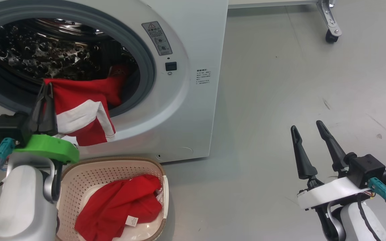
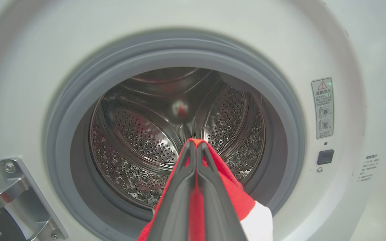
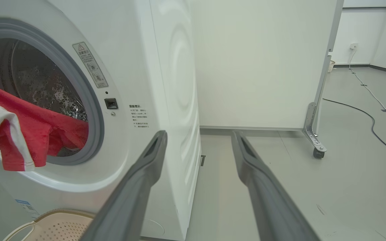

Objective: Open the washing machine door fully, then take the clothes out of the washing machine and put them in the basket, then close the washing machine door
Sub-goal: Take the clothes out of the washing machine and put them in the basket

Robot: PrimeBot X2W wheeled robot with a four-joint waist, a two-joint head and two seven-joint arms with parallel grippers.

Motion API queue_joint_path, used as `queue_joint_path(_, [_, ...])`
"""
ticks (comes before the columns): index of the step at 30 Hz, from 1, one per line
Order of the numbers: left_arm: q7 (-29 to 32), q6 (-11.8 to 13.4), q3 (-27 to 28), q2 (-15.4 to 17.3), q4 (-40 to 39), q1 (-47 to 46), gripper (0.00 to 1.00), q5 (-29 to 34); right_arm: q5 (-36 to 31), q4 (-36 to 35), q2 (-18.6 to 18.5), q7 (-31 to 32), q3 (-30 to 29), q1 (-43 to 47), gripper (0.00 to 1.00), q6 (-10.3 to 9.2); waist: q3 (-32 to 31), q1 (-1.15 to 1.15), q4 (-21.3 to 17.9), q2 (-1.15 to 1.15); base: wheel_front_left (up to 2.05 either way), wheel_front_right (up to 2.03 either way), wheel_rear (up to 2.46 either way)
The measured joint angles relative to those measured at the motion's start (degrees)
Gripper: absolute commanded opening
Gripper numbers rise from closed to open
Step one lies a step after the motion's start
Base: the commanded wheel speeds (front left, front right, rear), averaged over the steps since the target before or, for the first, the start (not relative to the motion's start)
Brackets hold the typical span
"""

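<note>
One washing machine (image 1: pixel 193 40) stands open-mouthed. One basket (image 1: pixel 112 161) sits below its front, holding one red garment (image 1: pixel 119 204). A second red garment (image 1: pixel 82 110) drapes over the machine's seal edge, pinched by the closed left gripper (image 1: pixel 47 87). Right of the machine, above bare floor (image 1: pixel 297 73), the right gripper (image 1: pixel 306 125) gapes, empty.

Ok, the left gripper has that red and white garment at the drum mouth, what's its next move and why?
Probably pull the left gripper back from the white washing machine, then lower it toward the cream perforated plastic basket. It is shut on the red, white-trimmed fabric garment, whose far end lies inside the perforated steel drum, across the grey seal ring.
</note>
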Motion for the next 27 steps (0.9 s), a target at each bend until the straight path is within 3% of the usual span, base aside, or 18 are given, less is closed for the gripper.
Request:
queue_joint_path(12, [-0.3, -0.5, 2.2, -0.5, -15.3, 1.0, 0.0, -0.1, 0.0, -0.2, 0.1, 0.0, 0.6, 0.0, 1.0, 0.0, -0.6, 0.0, 0.3, 0.0, 0.0, 0.0, 0.0])
queue_joint_path(27, [-0.3, -1.0, 0.7, -0.9, -17.2, 7.6, 0.0, 0.0, 0.0, -0.3, 0.3, 0.0, 0.9, 0.3, 1.0, 0.0, -0.5, 0.0, 0.0, 0.0, 0.0, 0.0, 0.0])
